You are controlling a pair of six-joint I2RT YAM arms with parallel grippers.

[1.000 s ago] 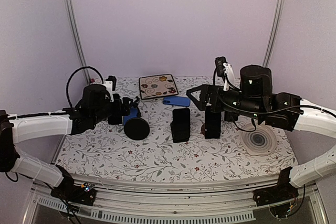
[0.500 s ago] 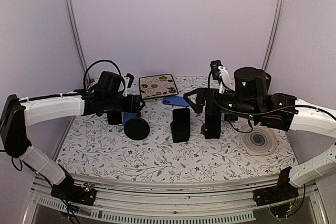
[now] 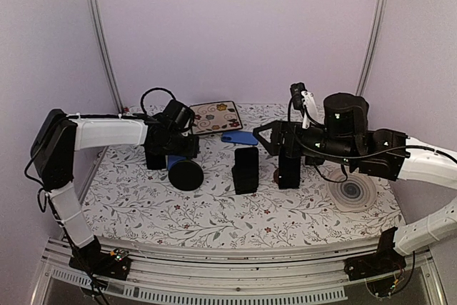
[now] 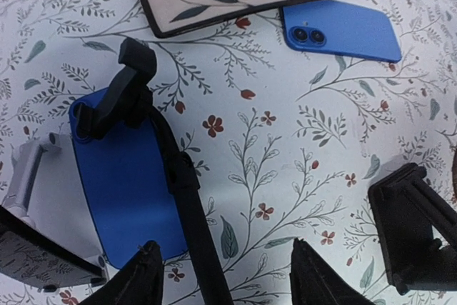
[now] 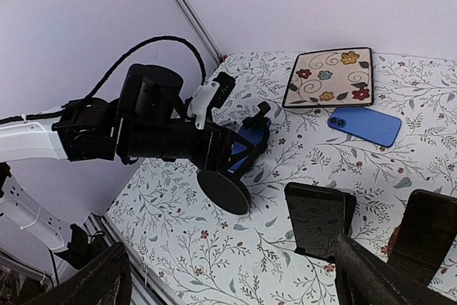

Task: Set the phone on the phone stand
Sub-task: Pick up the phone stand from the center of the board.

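Left arm swung inward, left hand part open, empty, over a clamped blue slab, right hand wide open, empty, phone flat on worktop

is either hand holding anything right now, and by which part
Nothing is held. The right hand is open and empty; the left hand is open, the black stand arm between its fingers but not clamped.

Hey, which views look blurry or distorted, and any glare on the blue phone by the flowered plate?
Top external view: soft, even light; the front edge of the table bows with lens distortion. Left wrist view: the blue phone is sharp, no glare. Right wrist view: fingers of the right hand blur at the bottom corners.
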